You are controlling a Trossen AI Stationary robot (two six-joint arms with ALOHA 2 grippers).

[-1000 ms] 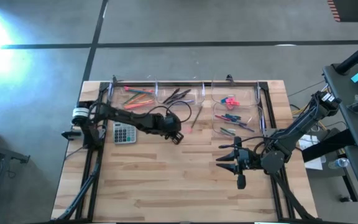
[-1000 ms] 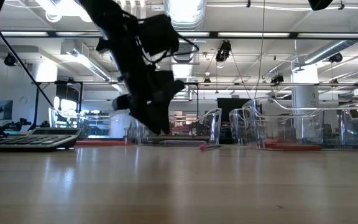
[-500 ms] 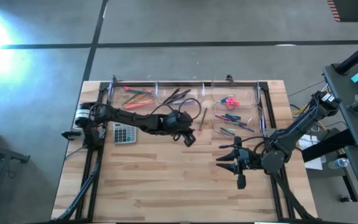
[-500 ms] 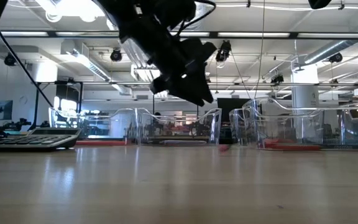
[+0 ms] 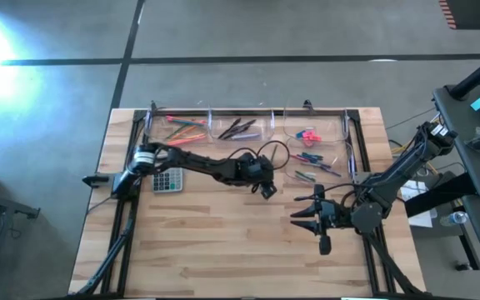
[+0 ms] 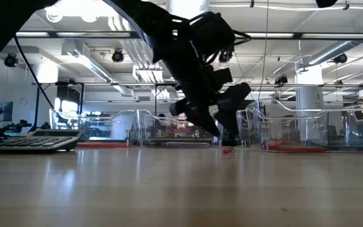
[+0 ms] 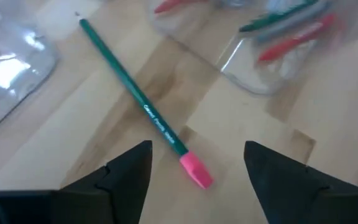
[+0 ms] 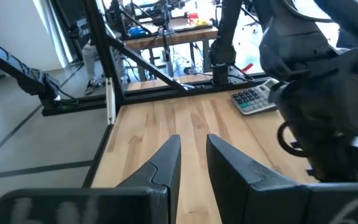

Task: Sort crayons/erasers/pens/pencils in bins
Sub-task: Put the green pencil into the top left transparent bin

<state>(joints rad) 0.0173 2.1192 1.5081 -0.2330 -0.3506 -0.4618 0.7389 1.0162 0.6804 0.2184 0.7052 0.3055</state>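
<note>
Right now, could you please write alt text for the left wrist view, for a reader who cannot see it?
A green pencil with a pink eraser tip lies on the wooden table, just ahead of the left hand, whose two dark fingers are spread apart. Beyond it, a clear bin holds green and red sticks.

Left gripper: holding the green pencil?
No. The left gripper is open above the green pencil, which lies loose on the table.
</note>
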